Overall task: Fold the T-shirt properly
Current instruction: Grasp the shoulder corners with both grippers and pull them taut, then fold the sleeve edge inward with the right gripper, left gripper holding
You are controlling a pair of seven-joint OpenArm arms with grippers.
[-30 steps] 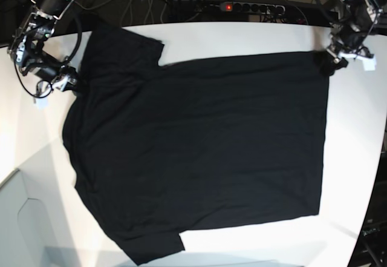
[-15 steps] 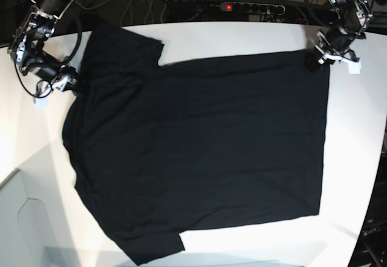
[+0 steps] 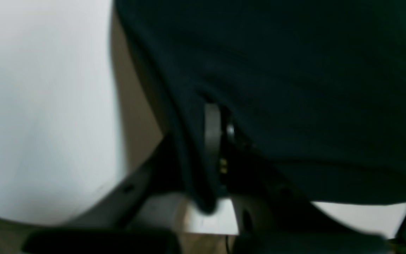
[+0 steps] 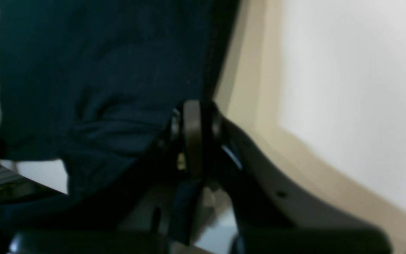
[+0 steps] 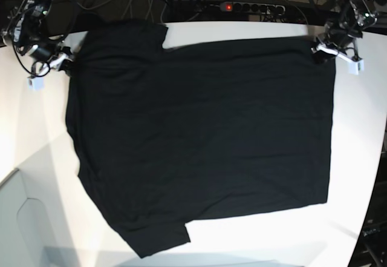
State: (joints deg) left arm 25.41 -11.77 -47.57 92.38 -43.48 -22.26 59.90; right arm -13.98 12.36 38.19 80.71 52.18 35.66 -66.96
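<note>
T-shirt [image 5: 199,140] spread flat on white table [image 5: 36,128] | left gripper [image 5: 326,52] at 2 o'clock, clamped on hem corner | right gripper [image 5: 57,61] at 10 o'clock, pinching sleeve-side edge | power strip [image 5: 254,6] at 12 o'clock

wrist views dim and blurred (base view bright, edges curved).
</note>
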